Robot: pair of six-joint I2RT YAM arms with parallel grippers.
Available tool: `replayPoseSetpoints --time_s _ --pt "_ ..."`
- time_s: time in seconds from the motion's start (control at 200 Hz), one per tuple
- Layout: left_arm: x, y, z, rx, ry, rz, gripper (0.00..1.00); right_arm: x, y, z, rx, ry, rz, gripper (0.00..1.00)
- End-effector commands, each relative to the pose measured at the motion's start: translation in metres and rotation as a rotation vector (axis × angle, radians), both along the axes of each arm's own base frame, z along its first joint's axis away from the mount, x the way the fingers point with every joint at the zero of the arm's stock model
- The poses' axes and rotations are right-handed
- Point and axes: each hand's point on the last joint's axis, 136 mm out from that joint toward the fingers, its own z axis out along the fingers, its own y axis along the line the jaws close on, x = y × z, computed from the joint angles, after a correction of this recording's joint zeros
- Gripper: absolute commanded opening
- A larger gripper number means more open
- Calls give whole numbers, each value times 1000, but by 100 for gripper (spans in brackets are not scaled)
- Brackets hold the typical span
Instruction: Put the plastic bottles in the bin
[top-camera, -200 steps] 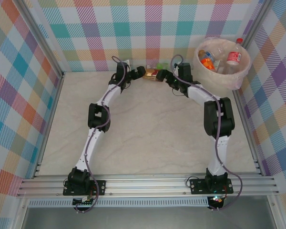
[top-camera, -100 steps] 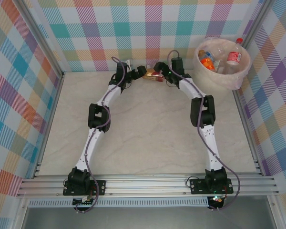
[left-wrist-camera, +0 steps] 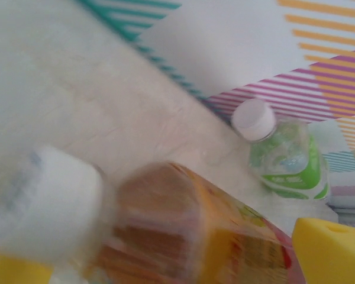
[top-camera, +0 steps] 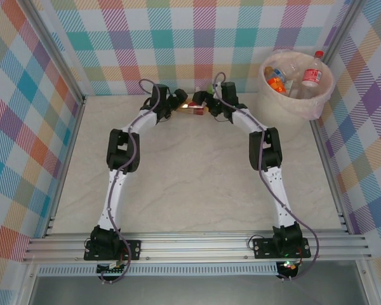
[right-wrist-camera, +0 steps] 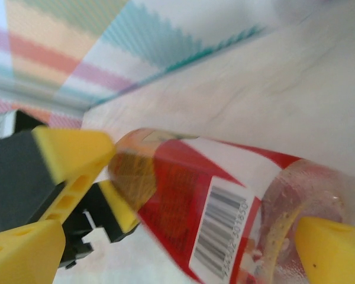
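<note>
Top external view: left gripper (top-camera: 180, 105) and right gripper (top-camera: 203, 104) sit nose to nose at the far wall (top-camera: 197, 44). Both are spread wide, and 1 brown-filled bottle (top-camera: 193, 108) lies on the table (top-camera: 190, 178) between their fingers. The bin (top-camera: 292, 107) stands well to the right, with bottles inside. Left wrist adds a white-capped, green-labelled bottle (left-wrist-camera: 287, 163) near the wall. Right wrist shows the red label's barcode and the left gripper's yellow fingers (right-wrist-camera: 71, 151) at the bottle's end.

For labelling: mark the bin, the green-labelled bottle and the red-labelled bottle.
bin (top-camera: 303, 105), top external view, outer wall.
green-labelled bottle (left-wrist-camera: 286, 158), left wrist view, clear body.
red-labelled bottle (right-wrist-camera: 195, 189), right wrist view, red label.
</note>
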Motion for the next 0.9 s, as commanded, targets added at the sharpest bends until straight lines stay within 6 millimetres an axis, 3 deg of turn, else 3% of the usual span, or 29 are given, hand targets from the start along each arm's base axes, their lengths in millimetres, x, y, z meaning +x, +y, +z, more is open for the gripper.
replayPoseSetpoints --time_s 0.0,0.26,0.555,0.64,0.73,0.895 --pt "-13 12 15 -32 61 93 100 -33 46 64 83 -168 180 100" --pt "-44 37 -2 81 241 179 100 -85 96 78 87 -236 310 100" --pt "-69 49 -15 179 359 172 99 -138 126 62 83 -198 425 100" --pt "-74 51 -15 214 360 146 90 -150 124 63 79 -188 436 100" --pt "-81 53 -16 250 363 119 79 -164 115 83 83 -209 434 100" --pt "-98 49 -20 298 368 51 69 -189 73 107 6 -228 365 100"
